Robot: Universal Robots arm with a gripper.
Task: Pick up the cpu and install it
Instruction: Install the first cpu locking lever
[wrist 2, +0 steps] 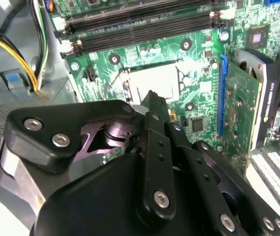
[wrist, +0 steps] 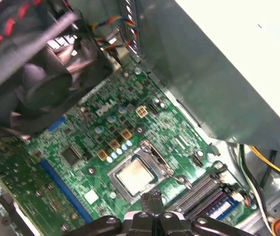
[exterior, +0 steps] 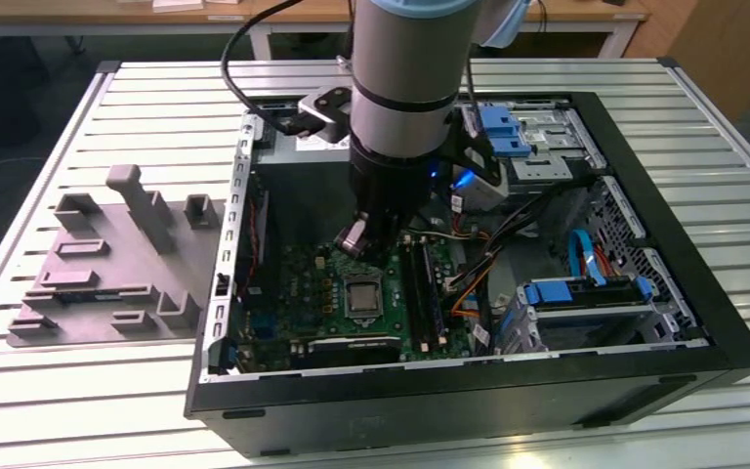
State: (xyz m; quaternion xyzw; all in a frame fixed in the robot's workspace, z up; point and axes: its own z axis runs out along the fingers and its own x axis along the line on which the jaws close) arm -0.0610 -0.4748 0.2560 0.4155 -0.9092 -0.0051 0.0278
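The cpu (wrist: 133, 176) is a small silvery square lying flat in its socket on the green motherboard (wrist: 81, 142); in the second wrist view the cpu (wrist 2: 155, 81) glares pale. My gripper (wrist: 153, 200) hangs just above the board beside the socket. Its fingers are shut together with nothing between them. In the second wrist view the gripper (wrist 2: 152, 96) ends at the socket's edge. In the exterior view the gripper (exterior: 354, 240) is low inside the open computer case (exterior: 727, 342), slightly behind the socket (exterior: 363, 296).
Black memory slots (wrist: 204, 189) run close to the socket. A dark cooling fan (wrist: 46, 73) and a big grey box (wrist: 218, 73) flank the board. An upright expansion card (wrist 2: 243, 98), loose cables (wrist 2: 32, 64), blue drive cages (exterior: 584, 293) and a grey fixture plate (exterior: 102, 264) are nearby.
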